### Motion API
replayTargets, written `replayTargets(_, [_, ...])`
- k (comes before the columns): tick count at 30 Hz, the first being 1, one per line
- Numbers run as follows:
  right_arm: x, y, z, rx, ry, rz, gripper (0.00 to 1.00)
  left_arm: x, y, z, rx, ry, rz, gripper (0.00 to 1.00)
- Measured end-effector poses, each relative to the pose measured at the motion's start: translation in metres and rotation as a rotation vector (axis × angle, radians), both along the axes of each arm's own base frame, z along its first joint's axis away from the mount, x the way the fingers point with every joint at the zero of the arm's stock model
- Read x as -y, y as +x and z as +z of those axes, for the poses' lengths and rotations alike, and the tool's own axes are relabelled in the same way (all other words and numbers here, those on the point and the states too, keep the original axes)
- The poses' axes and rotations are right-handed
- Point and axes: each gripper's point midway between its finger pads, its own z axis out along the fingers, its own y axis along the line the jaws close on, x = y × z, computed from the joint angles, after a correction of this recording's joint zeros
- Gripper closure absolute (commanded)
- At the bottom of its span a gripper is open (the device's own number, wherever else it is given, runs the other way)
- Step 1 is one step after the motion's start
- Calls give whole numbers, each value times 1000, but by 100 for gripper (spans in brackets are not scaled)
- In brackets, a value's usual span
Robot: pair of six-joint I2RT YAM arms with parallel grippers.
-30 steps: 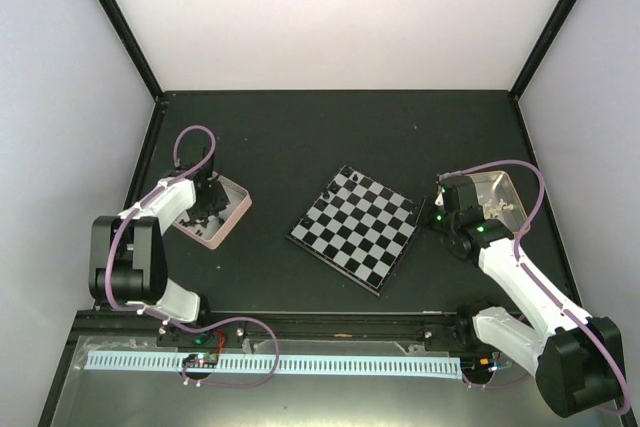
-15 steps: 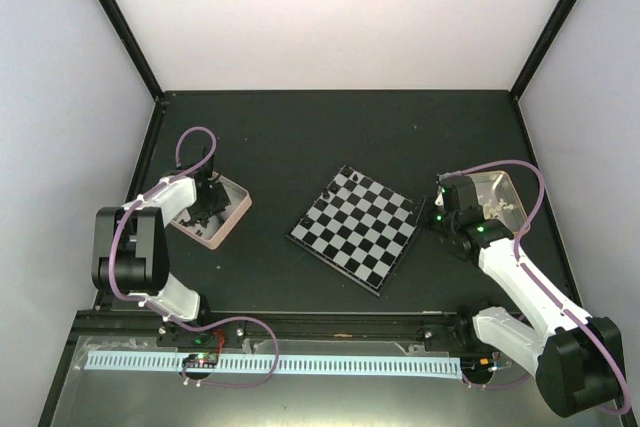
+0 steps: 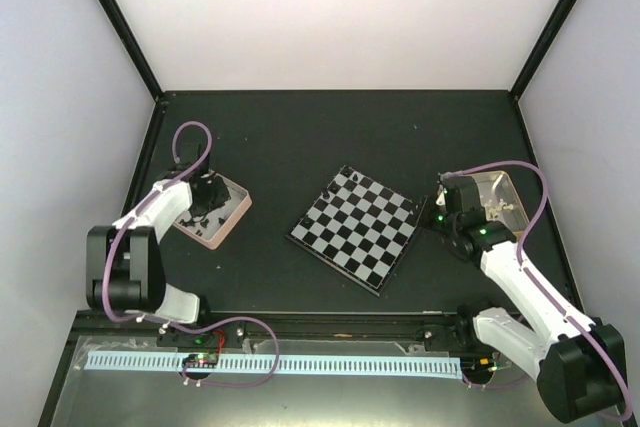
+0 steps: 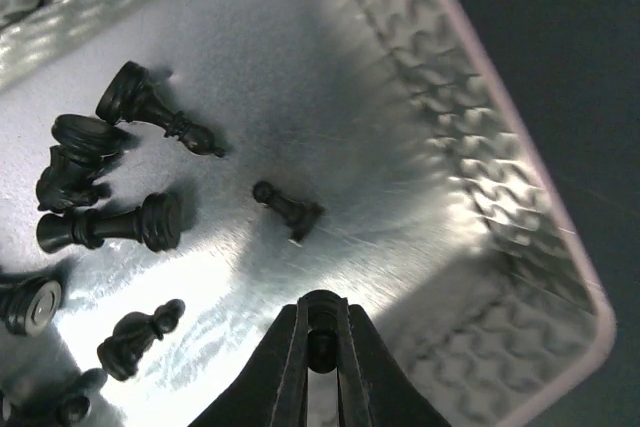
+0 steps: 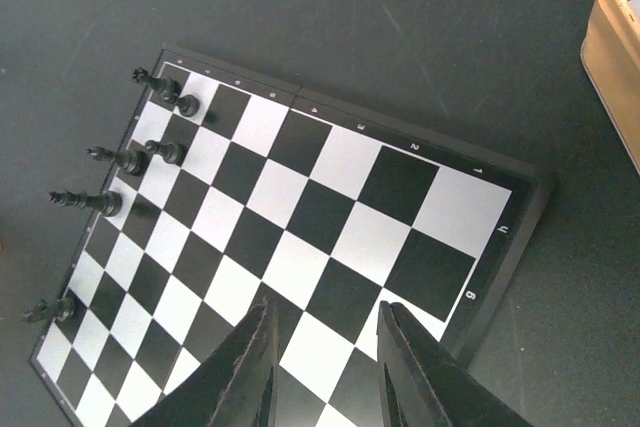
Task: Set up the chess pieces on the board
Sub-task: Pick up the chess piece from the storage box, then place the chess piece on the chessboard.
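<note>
Pinching a black piece (image 4: 320, 350) unseen from above, left claw (image 4: 320, 319) sits in tin (image 4: 500, 209); right claw (image 5: 325, 325) spread.

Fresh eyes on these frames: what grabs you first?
The checkered board sits mid-table, bare except for a few black pieces along one edge, with the open right hand hovering at its edge. On the left, the left hand is inside a metal tin of loose pieces, shut on what looks like one small piece.
</note>
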Motion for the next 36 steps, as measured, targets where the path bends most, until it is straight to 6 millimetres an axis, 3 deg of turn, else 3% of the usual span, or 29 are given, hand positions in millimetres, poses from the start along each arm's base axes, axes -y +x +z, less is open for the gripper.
replayTargets(5, [-3, -3, 14, 45, 29, 14, 71, 29, 0, 38, 108, -38, -85, 95])
replayTargets(11, [-2, -9, 41, 134, 59, 28, 71, 110, -19, 81, 225, -119, -325, 94])
replayTargets(18, [5, -25, 64, 216, 70, 22, 69, 189, -38, 104, 248, -177, -539, 93])
replayTargets(22, [10, -33, 71, 251, 81, 5, 70, 229, -34, 98, 204, -171, -627, 93])
replayTargets(30, [19, -40, 54, 202, 51, -31, 70, 301, -23, 65, 94, -107, -773, 93])
replayTargets(36, [19, -40, 44, 162, 47, -39, 70, 331, -6, 47, 70, -52, -808, 93])
